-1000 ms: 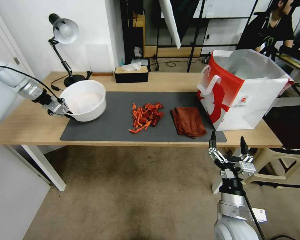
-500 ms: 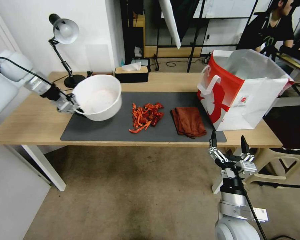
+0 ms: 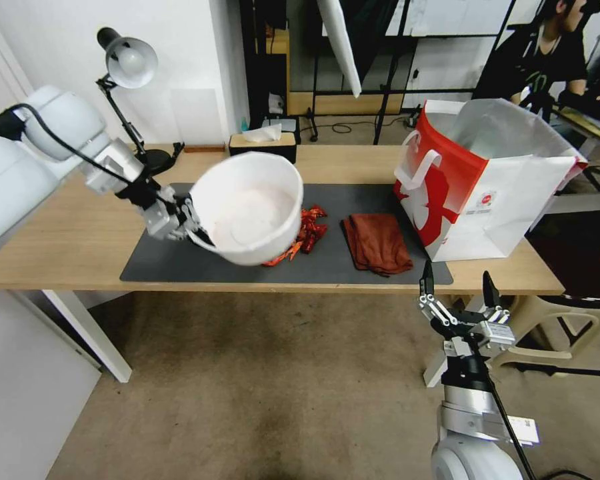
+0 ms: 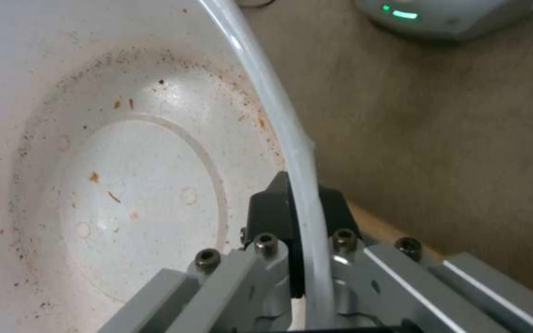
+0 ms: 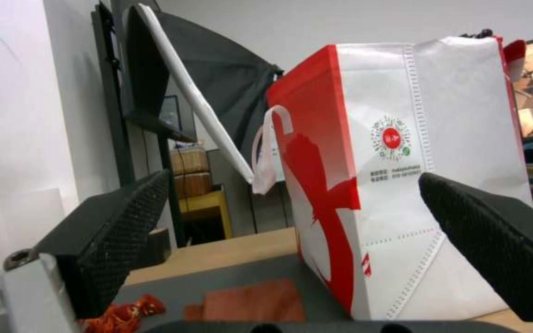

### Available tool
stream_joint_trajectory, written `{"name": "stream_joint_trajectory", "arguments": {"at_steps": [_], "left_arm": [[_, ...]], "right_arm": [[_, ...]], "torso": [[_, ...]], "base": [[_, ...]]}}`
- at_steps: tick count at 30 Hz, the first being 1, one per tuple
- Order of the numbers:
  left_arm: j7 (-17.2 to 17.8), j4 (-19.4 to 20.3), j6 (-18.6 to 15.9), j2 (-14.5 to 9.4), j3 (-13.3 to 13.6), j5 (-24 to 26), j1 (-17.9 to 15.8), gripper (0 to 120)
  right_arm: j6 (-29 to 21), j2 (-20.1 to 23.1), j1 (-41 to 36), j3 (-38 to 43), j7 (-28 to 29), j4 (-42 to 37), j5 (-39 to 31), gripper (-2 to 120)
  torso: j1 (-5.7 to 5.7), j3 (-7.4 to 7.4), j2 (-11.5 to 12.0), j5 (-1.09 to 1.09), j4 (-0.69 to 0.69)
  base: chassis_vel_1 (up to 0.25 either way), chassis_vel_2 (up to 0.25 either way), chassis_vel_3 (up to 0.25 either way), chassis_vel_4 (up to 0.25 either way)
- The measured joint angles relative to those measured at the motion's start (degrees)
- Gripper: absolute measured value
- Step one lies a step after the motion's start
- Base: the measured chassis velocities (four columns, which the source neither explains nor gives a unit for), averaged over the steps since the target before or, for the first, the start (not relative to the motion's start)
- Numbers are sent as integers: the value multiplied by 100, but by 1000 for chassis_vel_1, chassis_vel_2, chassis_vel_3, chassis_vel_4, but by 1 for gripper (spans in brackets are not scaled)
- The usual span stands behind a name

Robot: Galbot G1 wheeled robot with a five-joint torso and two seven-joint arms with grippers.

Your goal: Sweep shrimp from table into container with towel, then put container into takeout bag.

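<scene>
While the left end effector [image 3: 192, 228] pinches the rim of the container [image 3: 250, 207] and holds it tilted above the dark mat, the bowl hides most of the shrimp [image 3: 309, 227]; a few red pieces peek out at its right. Right of them lies the towel [image 3: 377, 243], with the takeout bag [image 3: 480, 180] standing on the worktop [image 3: 60, 247] beyond. Near the worktop's front edge, the right end effector [image 3: 457, 287] hangs with fingers spread wide, holding nothing.

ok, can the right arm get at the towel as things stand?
Probably yes. The right pincer is open, off the table's near edge, with the towel lying uncovered just beyond it. The bag stands beside it, not across the path.
</scene>
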State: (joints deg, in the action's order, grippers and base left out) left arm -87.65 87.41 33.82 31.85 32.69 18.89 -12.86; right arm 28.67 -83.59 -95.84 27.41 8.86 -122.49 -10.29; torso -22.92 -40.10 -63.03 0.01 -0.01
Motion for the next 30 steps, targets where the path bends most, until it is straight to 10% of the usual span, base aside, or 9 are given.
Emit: {"name": "stream_joint_trajectory", "arguments": {"at_steps": [21,30], "left_arm": [[3,1930,-216,-625,9,101,407,0],[3,2742,-166,-1111,-1262,-627,1995,0]], "right_arm": [[-5,-34,-23,-5,-22,-4,49,100],[-4,-63,-56,-14,-32,-7,139,100]], "torso": [[1,0,0,0,0],[1,0,0,-3,1]], "base": [[0,0,0,0],[0,0,0,0]]}}
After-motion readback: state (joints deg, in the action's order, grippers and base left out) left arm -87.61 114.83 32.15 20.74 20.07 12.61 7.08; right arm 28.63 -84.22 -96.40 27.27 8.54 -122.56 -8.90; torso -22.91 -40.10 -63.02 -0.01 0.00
